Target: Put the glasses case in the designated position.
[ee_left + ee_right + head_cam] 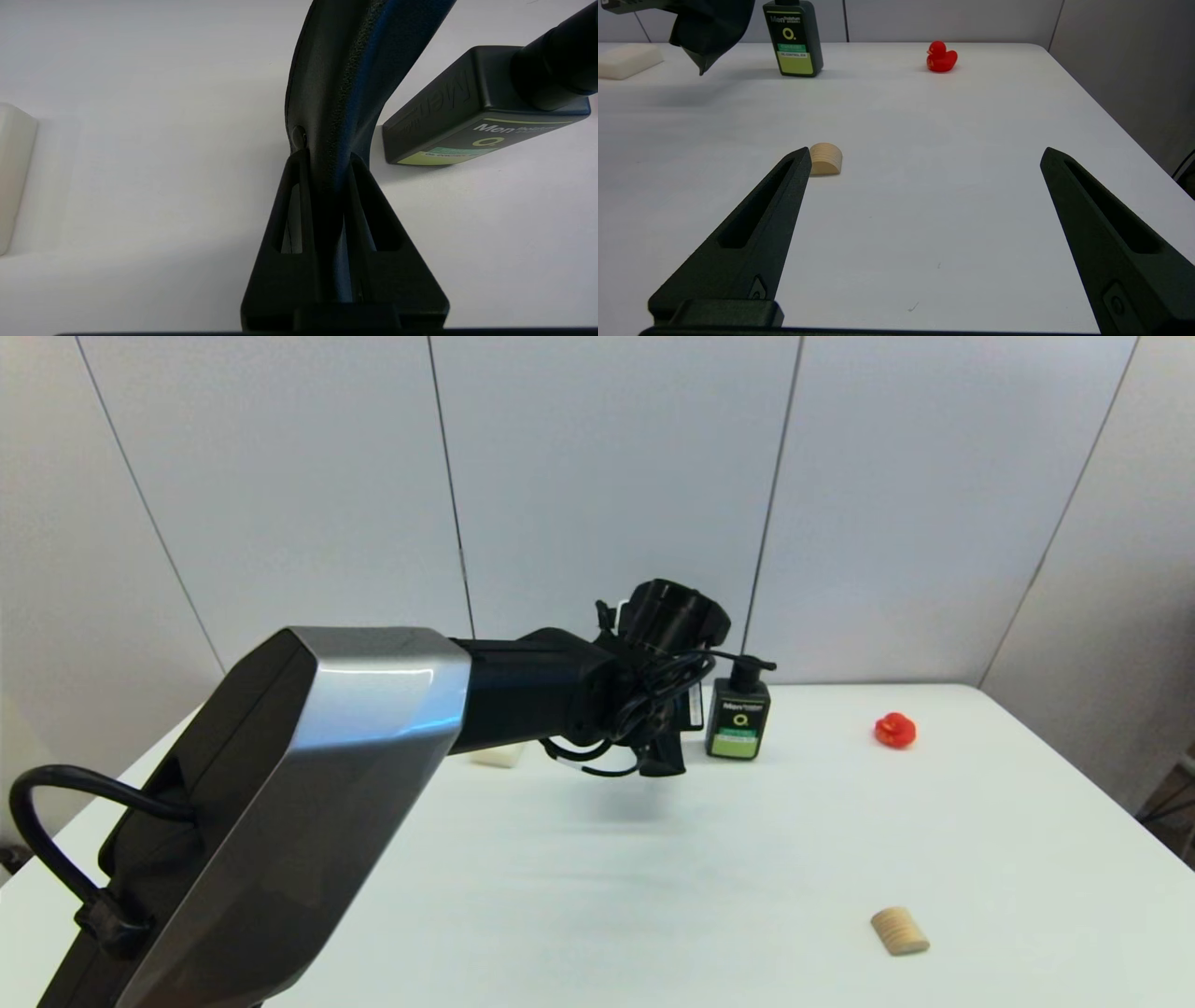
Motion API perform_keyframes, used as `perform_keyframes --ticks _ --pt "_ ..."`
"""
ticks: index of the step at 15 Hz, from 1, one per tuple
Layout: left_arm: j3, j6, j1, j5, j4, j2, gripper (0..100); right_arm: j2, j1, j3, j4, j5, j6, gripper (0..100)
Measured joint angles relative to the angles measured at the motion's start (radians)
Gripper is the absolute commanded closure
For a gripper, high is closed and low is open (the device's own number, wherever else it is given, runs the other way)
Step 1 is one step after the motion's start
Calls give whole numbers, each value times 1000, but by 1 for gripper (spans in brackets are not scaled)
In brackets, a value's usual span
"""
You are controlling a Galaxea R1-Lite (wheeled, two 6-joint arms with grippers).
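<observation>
My left gripper (327,156) is shut on the matte black glasses case (355,70), which sticks out past the fingers and bends to one side. In the head view the left gripper (655,747) hangs above the table's far middle, just left of the pump bottle, and the wrist hides most of the case. From the right wrist view the glasses case (710,32) dangles clear of the tabletop. My right gripper (927,151) stands open and empty low over the near right of the table. The designated position has no mark on the white table (709,859).
A black pump bottle (738,714) with a green label stands beside the held case. A red rubber duck (895,730) sits at the far right, a small wooden piece (900,931) at the near right, and a white block (497,756) behind the left arm.
</observation>
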Motion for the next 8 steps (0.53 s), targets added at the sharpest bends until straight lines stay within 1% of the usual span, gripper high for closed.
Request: perform_keyframes --ticks 3,8 --pt "0 -51 0 0 0 3 100 0 0 0 0 0 -1 0" --pt "1 -63 -1 -1 0 5 100 0 0 0 0 0 -1 0"
